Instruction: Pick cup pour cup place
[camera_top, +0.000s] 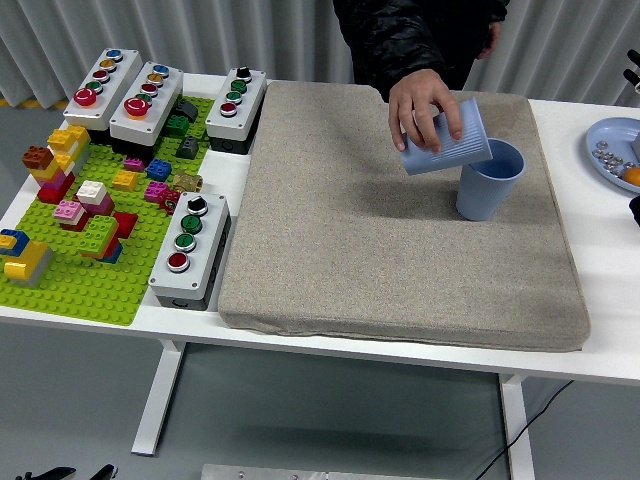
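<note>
- I see a person's hand (424, 106) coming down from the far side of the grey mat (400, 215), in a black sleeve, fingers wrapped over the top of a blue cup (449, 139).
- That held cup is tipped well over, almost on its side, its mouth pointing toward the right and hanging over the rim of the second blue cup (488, 179).
- The second cup stands upright on the mat, in its far right part, apart from the mat's edges. I can't see anything in either cup from this angle.
- Of my robot's right hand (634, 75) I only get black bits at the picture's right edge, off the mat's right side; whether its fingers are spread or curled I can't tell.
- My left hand shows only as black fingertips at the picture's bottom left edge.
- Right of the mat a blue plate (602, 138) sits on the white table (610, 300), cut by the frame edge; it holds small silvery pieces (605, 152) and something orange (632, 177).
- Left of the mat lies a green brick baseplate (85, 280) with coloured bricks, and grey button boxes (190, 250) stand just beside the mat's left edge and further back.
</note>
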